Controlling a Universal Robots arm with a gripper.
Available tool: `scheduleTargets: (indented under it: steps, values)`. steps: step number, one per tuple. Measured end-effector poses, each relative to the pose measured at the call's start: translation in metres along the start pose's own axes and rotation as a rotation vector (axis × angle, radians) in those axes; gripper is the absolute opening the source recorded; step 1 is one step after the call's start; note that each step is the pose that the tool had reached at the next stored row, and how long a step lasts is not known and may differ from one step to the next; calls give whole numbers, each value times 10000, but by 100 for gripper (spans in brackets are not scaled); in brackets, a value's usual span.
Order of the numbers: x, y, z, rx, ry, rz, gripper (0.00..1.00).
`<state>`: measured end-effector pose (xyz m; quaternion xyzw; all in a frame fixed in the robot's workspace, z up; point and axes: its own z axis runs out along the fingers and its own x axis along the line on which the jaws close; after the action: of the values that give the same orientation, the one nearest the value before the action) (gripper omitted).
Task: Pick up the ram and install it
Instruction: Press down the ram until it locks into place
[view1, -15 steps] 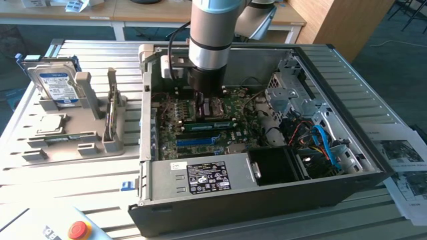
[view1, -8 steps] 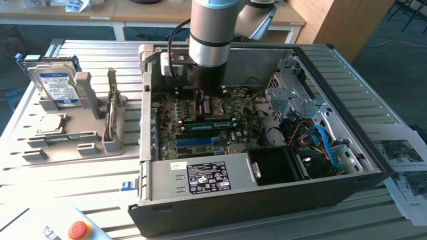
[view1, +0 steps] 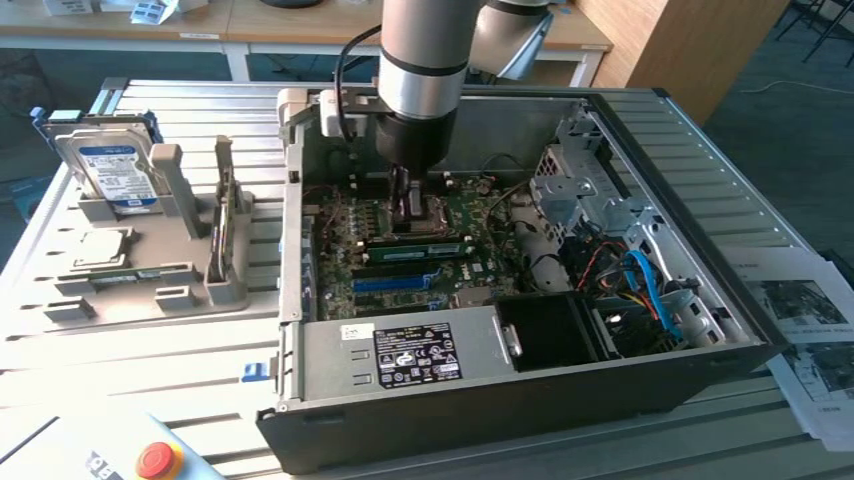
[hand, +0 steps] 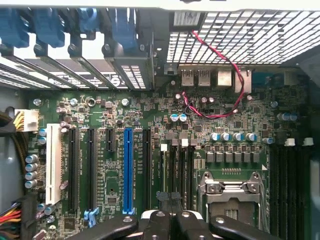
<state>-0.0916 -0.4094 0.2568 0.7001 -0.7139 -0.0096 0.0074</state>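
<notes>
Now, ram (view1: 416, 247) seated in motherboard (view1: 441, 260), lengthwise along exterior view's left-right, shut tool (view1: 400, 195) above.

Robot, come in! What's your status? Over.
Gripper shut, low inside computer case. Green ram in a motherboard slot, close by gripper. Held or not: can't tell.

No wording can be made out anywhere in the scene. A black-and-white label (view1: 416, 358) on the power supply (view1: 394, 360), at 6 o'clock in the open computer case (view1: 534, 400), carries certification-style marks too fine to read. The blue-and-white sticker (view1: 114, 172) on the hard drive (view1: 107, 165), at 9 o'clock, and the printed sheets (view1: 814, 330) at 3 o'clock are equally illegible.
</notes>
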Motion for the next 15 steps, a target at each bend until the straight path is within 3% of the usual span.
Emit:
scheduleTargets:
  steps: [8, 15]
  values:
    - [0, -42, -2, -27, 1, 1, 10]
    - [7, -174, -12, -204, 6, 1, 10]
